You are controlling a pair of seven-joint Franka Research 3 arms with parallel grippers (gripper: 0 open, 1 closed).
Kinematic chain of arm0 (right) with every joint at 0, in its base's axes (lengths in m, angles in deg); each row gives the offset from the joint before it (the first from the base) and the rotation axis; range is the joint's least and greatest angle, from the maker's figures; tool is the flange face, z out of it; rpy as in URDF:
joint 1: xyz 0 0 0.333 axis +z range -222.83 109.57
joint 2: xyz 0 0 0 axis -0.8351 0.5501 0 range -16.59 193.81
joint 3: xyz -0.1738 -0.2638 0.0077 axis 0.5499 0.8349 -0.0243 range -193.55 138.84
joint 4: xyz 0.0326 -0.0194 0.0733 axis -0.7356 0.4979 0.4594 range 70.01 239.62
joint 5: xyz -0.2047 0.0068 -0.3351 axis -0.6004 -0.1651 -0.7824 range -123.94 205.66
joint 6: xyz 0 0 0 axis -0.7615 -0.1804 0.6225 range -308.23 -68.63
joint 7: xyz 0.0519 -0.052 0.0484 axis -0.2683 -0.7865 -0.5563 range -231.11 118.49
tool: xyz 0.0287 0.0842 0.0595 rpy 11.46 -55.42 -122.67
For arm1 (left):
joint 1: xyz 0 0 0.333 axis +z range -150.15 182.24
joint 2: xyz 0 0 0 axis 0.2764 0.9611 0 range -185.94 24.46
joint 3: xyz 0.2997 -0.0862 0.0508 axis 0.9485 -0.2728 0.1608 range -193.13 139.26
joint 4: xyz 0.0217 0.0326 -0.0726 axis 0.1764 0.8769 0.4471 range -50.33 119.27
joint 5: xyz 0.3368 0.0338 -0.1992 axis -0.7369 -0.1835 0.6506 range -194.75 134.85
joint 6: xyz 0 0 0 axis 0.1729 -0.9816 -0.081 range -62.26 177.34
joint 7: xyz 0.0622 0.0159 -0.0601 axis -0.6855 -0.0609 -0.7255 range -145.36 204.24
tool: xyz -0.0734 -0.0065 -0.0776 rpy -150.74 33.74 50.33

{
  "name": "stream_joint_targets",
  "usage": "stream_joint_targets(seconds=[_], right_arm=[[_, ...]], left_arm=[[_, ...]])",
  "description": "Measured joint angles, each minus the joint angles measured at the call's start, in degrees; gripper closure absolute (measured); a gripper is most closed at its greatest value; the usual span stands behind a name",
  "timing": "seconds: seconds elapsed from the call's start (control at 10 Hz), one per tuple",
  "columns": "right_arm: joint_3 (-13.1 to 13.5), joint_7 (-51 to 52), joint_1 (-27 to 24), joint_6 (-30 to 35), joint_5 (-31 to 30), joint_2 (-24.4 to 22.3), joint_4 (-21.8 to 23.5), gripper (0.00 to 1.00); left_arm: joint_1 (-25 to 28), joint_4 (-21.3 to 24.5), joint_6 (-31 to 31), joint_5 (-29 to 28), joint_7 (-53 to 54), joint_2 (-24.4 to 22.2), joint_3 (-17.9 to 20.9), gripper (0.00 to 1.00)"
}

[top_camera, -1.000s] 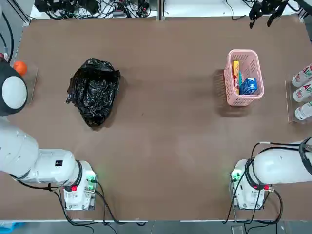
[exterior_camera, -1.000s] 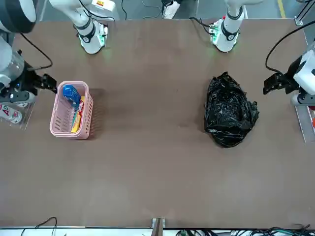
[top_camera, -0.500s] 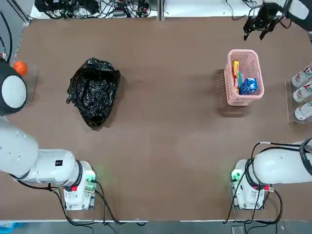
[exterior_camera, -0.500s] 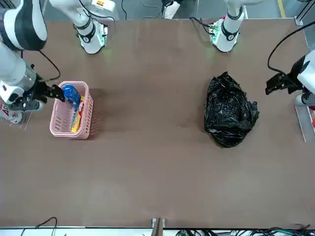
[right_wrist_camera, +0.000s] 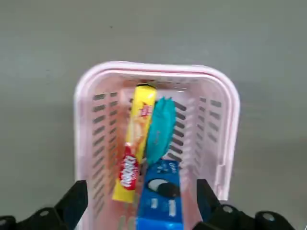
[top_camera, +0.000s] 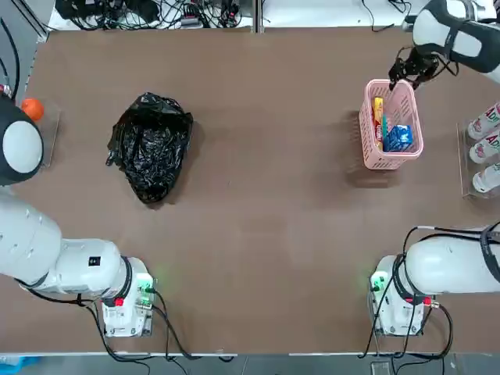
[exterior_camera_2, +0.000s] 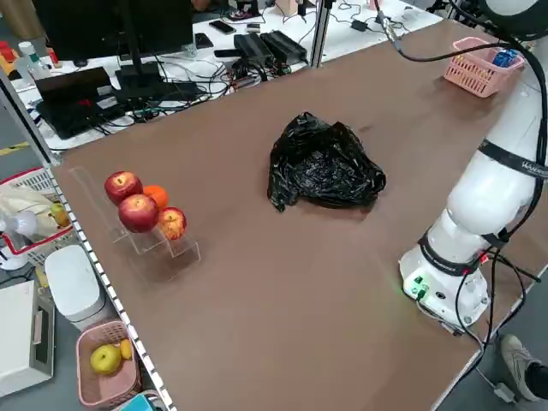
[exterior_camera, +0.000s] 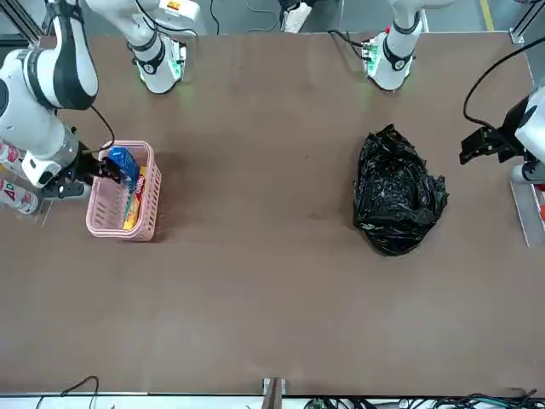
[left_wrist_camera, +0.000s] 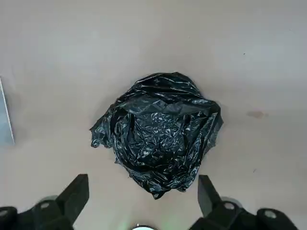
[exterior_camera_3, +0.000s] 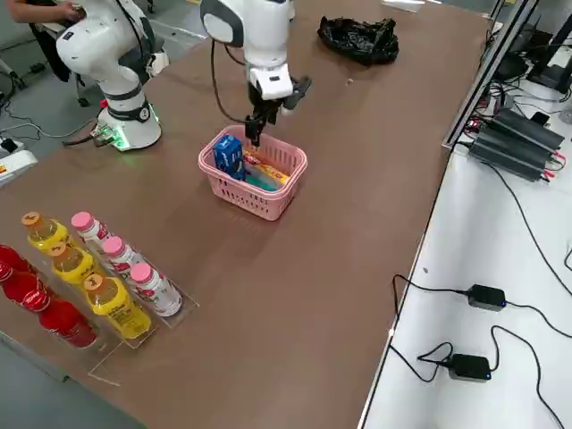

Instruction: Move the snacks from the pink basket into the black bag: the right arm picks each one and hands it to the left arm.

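Three slim packets fill the slotted pink basket; right hand spread wide, empty.

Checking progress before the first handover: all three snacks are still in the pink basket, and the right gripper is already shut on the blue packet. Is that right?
Not quite. The right gripper is open and holds nothing, as the right wrist view shows. The blue packet, yellow packet and teal packet all lie in the pink basket.
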Motion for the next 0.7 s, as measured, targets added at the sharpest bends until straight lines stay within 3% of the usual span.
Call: stream_joint_targets(seconds=[0.7], right_arm=[[-0.11, 3.91, -1.60, -5.84, 0.00, -1.06, 8.37, 0.00]], left_arm=[[-0.03, 0.03, 0.00, 0.00, -2.49, 0.06, -0.01, 0.00]])
